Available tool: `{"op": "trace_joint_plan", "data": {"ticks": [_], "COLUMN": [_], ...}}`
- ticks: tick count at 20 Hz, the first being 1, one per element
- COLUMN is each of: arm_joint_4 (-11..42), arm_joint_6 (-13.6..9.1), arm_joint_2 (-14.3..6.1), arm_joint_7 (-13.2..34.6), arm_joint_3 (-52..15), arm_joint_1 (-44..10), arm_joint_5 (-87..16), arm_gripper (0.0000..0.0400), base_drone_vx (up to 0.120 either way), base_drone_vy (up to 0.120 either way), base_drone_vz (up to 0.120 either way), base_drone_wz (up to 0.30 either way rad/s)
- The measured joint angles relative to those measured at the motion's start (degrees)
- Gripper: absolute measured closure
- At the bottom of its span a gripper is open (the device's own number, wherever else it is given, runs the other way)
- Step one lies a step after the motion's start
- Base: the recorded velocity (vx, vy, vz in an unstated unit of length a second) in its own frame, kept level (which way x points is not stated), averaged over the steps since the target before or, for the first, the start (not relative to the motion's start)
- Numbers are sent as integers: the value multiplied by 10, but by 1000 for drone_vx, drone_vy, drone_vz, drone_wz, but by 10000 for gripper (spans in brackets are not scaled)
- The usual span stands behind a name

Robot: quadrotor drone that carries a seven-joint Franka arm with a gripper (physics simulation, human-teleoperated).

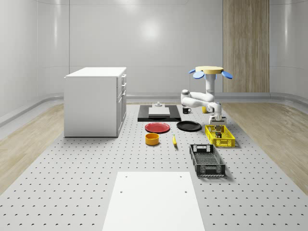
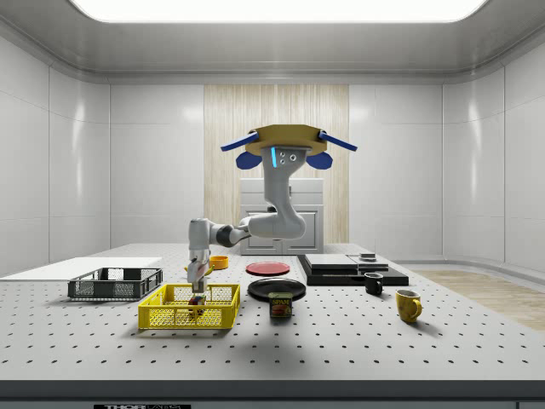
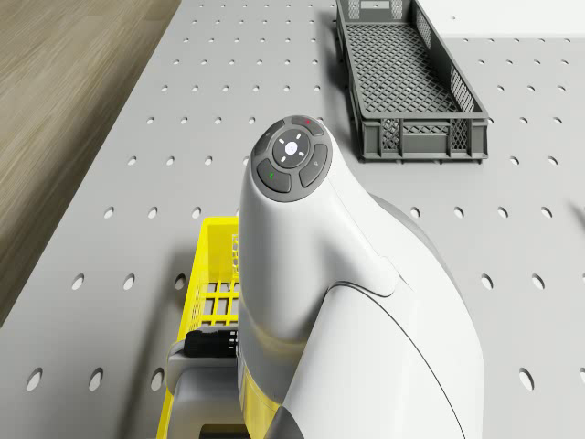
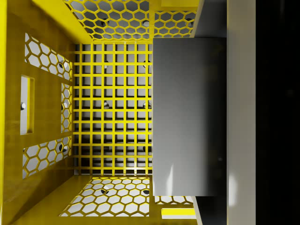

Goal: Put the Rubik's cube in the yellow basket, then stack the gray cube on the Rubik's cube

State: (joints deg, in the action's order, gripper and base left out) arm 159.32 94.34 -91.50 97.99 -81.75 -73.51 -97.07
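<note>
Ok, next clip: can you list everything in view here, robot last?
cabinet: one, white, whole-scene view's left
slab: one, black, far middle of table
plates: two, red plate and black plate, before the slab
bowl: one, orange, near red plate
mugs: two, black mug and yellow mug, near slab
can: one, dark, by black plate
yellow basket: one, whole-scene view's right
gray basket: one, dark, in front of the yellow one
drone: tan, blue rotors, hovering beside yellow basket
end effector: inside yellow basket
</note>
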Motion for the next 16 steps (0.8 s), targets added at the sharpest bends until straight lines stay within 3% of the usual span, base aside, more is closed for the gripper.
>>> {"op": "trace_joint_plan", "data": {"ticks": [16], "arm_joint_4": [-24], "arm_joint_6": [13], "arm_joint_2": [1], "arm_joint_7": [1], "arm_joint_3": [29], "arm_joint_1": [-23], "arm_joint_5": [-25], "arm_gripper": [150], "base_drone_vx": [0], "base_drone_vy": [0], "base_drone_vz": [0], "base_drone_wz": [0]}}
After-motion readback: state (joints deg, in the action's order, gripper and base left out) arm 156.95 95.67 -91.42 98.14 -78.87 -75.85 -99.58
